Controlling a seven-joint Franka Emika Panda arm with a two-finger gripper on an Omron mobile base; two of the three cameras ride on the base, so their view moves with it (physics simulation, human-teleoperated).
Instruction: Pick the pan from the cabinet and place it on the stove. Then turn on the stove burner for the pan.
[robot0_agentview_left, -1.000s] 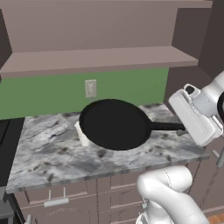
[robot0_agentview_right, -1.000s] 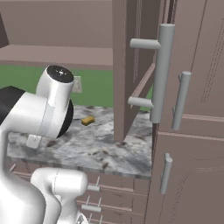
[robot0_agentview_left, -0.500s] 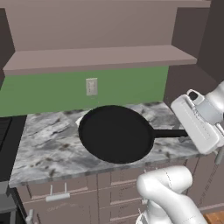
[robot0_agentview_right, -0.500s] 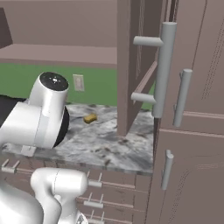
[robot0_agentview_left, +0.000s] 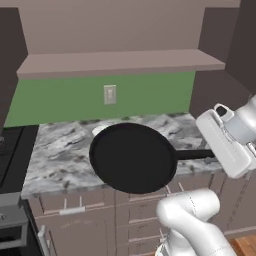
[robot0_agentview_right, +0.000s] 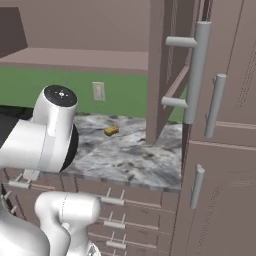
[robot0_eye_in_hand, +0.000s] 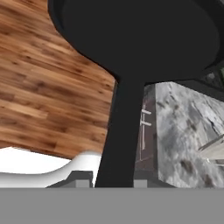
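Pan (robot0_agentview_left: 132, 157) handle runs straight between the closed fingers (robot0_eye_in_hand: 114, 181).

No legible text, labels, brands, numbers or signs on any surface in the three views.

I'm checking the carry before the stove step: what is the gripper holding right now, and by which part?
The gripper holds the pan by the far end of its long black handle, with the pan raised in front of the marble counter.
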